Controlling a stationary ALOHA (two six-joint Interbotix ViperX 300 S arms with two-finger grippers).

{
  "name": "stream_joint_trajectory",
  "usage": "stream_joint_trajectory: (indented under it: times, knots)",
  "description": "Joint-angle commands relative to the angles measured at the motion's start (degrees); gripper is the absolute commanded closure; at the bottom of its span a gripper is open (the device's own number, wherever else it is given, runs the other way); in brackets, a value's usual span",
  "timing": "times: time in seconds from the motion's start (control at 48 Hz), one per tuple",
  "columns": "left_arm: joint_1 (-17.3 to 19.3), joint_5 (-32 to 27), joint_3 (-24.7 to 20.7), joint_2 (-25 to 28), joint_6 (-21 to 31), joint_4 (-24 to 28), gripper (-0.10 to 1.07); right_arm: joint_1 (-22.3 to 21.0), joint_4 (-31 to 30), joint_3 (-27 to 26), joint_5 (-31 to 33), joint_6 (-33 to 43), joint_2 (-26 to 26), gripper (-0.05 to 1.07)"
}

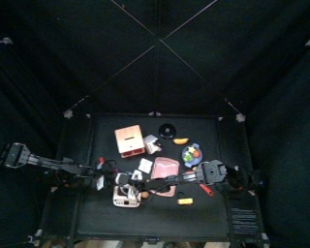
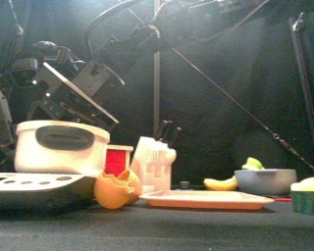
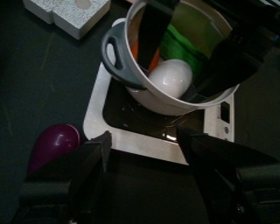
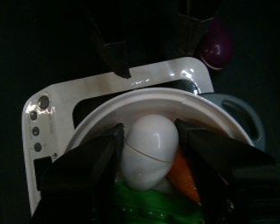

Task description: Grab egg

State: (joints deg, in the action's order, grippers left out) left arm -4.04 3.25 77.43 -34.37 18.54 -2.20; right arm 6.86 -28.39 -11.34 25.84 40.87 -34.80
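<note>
An egg (image 4: 150, 154), pale under the wrist cameras' light, lies inside a white bowl (image 4: 101, 118) that sits on a white scale-like device (image 4: 60, 96) at the front left of the worktop (image 1: 209, 208). Orange (image 4: 185, 175) and green (image 4: 149, 210) pieces lie in the bowl beside the egg. The right pincer (image 4: 154, 157) reaches into the bowl with its two black jaws standing wide apart, one on each side of the egg; whether they touch it cannot be told. The left pincer (image 3: 149, 162) hangs just outside the device's edge, jaws spread and holding nothing, looking toward the bowl and the right arm's jaws coming down into it. A purple egg-shaped object (image 3: 55, 147) lies on the worktop just beside the device. From above, both arms meet over the worktop's front half, with a pink box (image 1: 129, 139) and a salmon tray (image 1: 167, 170) close by. At table height, a white appliance (image 2: 62, 147), an orange cracked eggshell (image 2: 117, 189), the flat tray (image 2: 206, 200) and a grey bowl (image 2: 265, 180) stand in the foreground.
</note>
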Motion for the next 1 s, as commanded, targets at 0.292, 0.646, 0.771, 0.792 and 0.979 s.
stream_joint_trajectory:
  times: [0.292,0.646,0.771,0.792,0.979]
  knots:
    - [0.9,0.2,-0.9,-1.7,-0.2,0.3,0.04,0.3,-2.3,-2.8,1.8,0.0,2.9,0.37]
    - [3.7,-0.3,-0.4,-7.8,-0.2,1.8,0.04,1.3,-5.2,-4.0,5.4,0.0,4.7,0.37]
    - [4.2,-0.5,-0.2,-8.7,-0.2,1.8,0.04,1.3,-5.2,-3.5,5.4,0.0,5.2,0.37]
    - [4.3,-0.5,-0.2,-8.8,-0.2,1.8,0.04,1.3,-5.1,-3.5,5.3,0.0,5.4,0.37]
    - [4.2,-0.6,-0.3,-8.8,0.0,1.8,0.04,1.3,-4.7,-2.9,5.4,0.2,6.8,0.37]
